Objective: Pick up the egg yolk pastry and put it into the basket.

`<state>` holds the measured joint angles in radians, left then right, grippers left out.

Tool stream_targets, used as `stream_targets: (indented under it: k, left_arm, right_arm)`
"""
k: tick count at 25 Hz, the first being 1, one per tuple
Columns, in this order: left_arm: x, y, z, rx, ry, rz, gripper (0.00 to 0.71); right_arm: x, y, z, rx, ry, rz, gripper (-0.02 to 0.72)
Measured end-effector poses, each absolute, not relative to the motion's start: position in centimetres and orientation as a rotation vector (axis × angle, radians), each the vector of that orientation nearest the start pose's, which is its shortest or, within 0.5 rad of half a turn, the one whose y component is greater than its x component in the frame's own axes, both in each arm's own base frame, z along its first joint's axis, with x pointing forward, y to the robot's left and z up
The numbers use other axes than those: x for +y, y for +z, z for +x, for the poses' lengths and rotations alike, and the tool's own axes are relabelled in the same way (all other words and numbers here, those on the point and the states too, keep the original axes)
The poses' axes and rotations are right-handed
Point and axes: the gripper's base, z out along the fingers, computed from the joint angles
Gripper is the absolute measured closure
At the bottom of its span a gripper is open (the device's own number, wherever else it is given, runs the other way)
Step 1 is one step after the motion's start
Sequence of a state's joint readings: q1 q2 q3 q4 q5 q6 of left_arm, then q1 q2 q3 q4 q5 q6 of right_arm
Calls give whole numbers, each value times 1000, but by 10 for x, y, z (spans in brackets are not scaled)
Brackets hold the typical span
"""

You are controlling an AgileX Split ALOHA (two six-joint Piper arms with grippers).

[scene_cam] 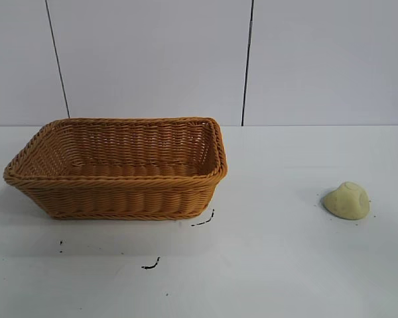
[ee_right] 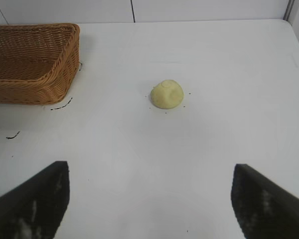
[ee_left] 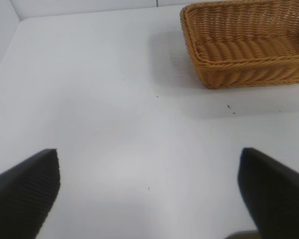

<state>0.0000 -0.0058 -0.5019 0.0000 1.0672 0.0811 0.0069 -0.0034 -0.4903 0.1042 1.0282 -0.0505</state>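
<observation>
The egg yolk pastry (scene_cam: 347, 201), a small pale yellow dome, lies on the white table at the right in the exterior view. It also shows in the right wrist view (ee_right: 167, 94), well ahead of my right gripper (ee_right: 150, 191), which is open and empty. The orange-tan wicker basket (scene_cam: 119, 195) stands at the left and holds nothing that I can see. It also shows in the right wrist view (ee_right: 34, 64) and in the left wrist view (ee_left: 249, 62). My left gripper (ee_left: 149, 184) is open and empty, apart from the basket. Neither arm shows in the exterior view.
Small black marks (scene_cam: 150, 265) lie on the table in front of the basket. A white panelled wall (scene_cam: 186, 59) stands behind the table. Bare table lies between the basket and the pastry.
</observation>
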Motion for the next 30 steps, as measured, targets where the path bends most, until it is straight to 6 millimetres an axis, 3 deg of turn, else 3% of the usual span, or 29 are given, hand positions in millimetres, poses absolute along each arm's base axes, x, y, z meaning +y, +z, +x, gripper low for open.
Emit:
stream_targets:
  k: [11,16,23,30]
  left_arm:
    - [0,277,-6,2042,51,83,14]
    - [0,277,-6,2042,51,83,14]
    - [0,277,-6,2042,51,83,14]
    - [0,277,-6,2042,51,83,14]
  right_arm:
    - [8,279,-3,2018,94,-60,71]
    - [8,304,17,2109,100,-48,60]
    - [8,342,89,2322,105,-34,48]
    - [8,340,191,2569,100,-26,48]
